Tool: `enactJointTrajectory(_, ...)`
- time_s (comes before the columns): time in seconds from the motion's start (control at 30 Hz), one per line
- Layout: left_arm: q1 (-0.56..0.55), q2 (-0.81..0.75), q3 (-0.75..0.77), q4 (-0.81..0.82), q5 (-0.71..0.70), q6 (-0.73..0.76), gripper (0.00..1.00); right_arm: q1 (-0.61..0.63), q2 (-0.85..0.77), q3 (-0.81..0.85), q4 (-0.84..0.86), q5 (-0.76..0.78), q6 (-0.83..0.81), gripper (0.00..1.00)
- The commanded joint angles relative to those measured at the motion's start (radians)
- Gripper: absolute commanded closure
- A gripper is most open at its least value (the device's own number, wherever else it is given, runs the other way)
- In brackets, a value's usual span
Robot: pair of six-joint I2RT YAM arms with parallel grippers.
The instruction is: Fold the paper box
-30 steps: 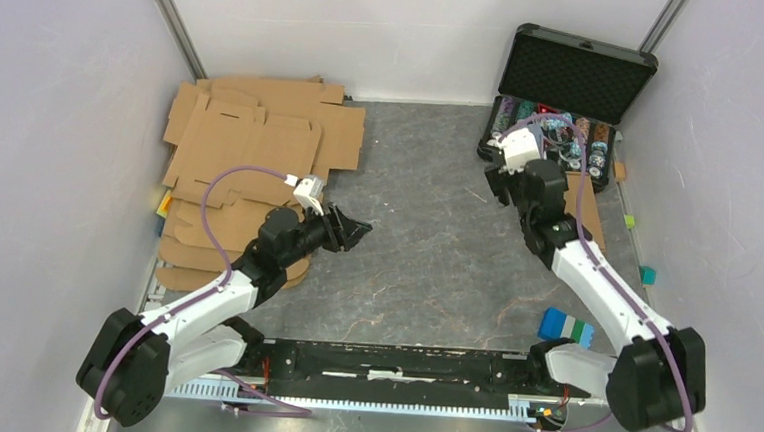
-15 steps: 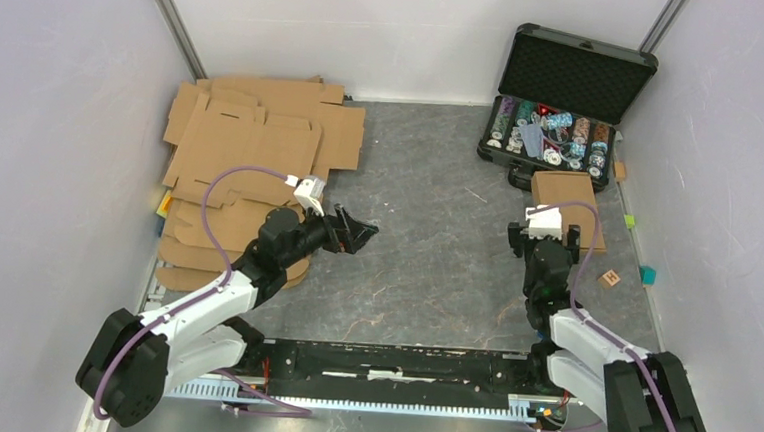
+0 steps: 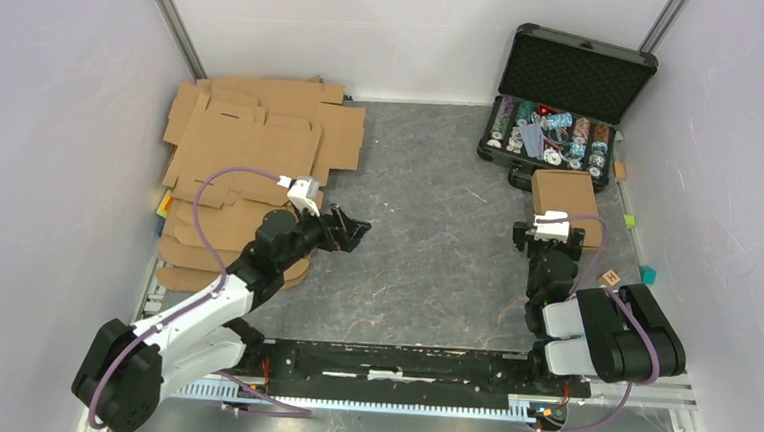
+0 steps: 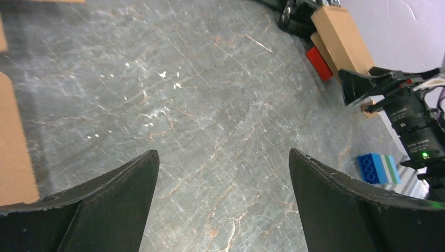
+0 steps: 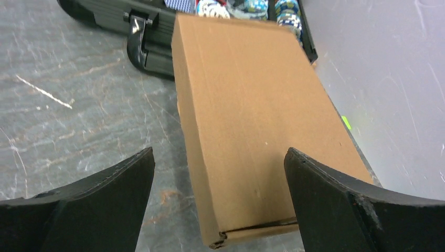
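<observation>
The paper box [image 3: 563,194] lies folded shut, a flat brown carton on the table just in front of the poker chip case. In the right wrist view the box [image 5: 252,115] fills the middle, its near end between the tips of my right gripper [image 5: 219,150], which stands open and does not touch it. From above, the right gripper [image 3: 549,236] sits just short of the box's near end. My left gripper [image 3: 355,229] hovers open over bare table at centre left, nothing between its fingers [image 4: 115,199]. The box [image 4: 341,37] also shows far off in the left wrist view.
A pile of flat cardboard blanks [image 3: 252,148] covers the far left. The open black case of poker chips [image 3: 566,97] stands at the back right. A blue and green block [image 4: 378,168], a small wooden cube [image 3: 610,278] and a teal block [image 3: 648,275] lie near the right wall.
The right arm pulled back from the case toward its base and folded up, uncovering the box. The left gripper's jaws spread wider and it shifted slightly.
</observation>
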Motion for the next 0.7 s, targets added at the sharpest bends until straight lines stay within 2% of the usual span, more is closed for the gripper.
enactJointTrajectory(0.0, -0.003, -0.069, -0.02, 0.038, -0.114, 0.094, 0.0, -0.003, 0.004, -0.135, 0.192, 0.049, 0.035, 0.02)
enactJointTrajectory(0.43, -0.003, -0.223, -0.114, 0.089, -0.499, 0.351, 0.0, -0.004, 0.015, -0.118, 0.176, 0.049, 0.032, 0.02)
enactJointTrajectory(0.67, 0.015, -0.176, -0.194, 0.287, -0.664, 0.652, 0.0, -0.003, 0.015, -0.118, 0.175, 0.048, 0.032, 0.02)
